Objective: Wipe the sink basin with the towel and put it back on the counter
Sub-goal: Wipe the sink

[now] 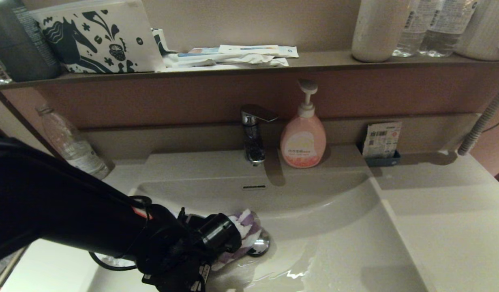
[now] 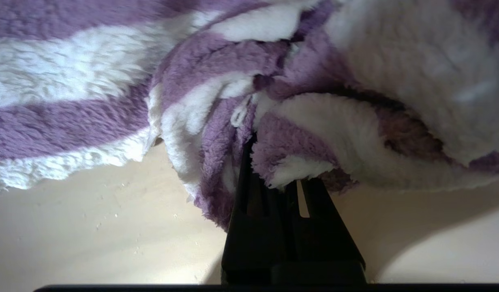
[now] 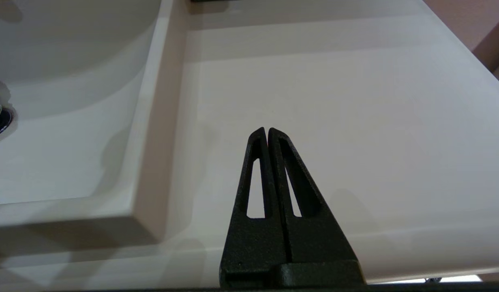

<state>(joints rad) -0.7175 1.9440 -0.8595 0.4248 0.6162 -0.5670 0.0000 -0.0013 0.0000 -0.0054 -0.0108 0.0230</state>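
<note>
Left gripper [image 2: 273, 162], jaws clamped on fluffy striped towel [image 2: 217, 81], bunched without clear axis beside drain plug [image 1: 259, 243] in smooth sink basin [image 1: 334, 227]; right gripper [image 3: 267, 132] jaws closed above tabletop [image 3: 334, 121].

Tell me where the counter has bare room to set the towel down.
The counter right of the sink basin lies bare, up to the card holder. Behind the basin, the faucet and soap bottle crowd it.

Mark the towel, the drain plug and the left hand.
towel [image 2: 91, 81]: left wrist view, on a white stripe.
drain plug [image 1: 260, 244]: head view, on its chrome rim.
left hand [image 2: 273, 178]: left wrist view, between its fingertips, shut on the towel.
</note>
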